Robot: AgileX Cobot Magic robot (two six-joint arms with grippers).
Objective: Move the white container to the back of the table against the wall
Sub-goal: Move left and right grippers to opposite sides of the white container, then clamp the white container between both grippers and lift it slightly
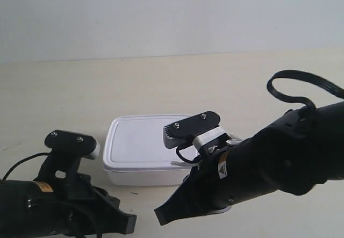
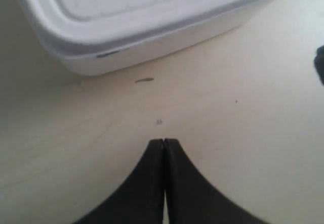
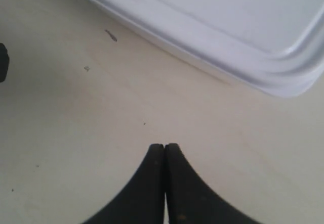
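Low at the exterior view's left, the arm at the exterior view's left (image 1: 54, 206) lies close over the surface (image 1: 64, 87). Its dark tip is near the front wall of the white container (image 1: 137, 141) but does not touch it. The left wrist view shows the left claw (image 2: 163, 141) pressed together, its fingers meeting in a thin seam and pinching nothing. Ahead of its tips a small dark dash (image 2: 144, 80) marks the surface, and past that is a rounded corner of the container, lid on. The container sits flat on the surface, well apart from the wall (image 1: 161, 17). Over its near right corner reaches the arm at the exterior view's right (image 1: 279, 163), with a black cable (image 1: 301, 82) looping above it. The right claw (image 3: 164, 145) is also pressed together and holds nothing; another rounded corner of the container lies ahead of its tips and to one side, apart from them.
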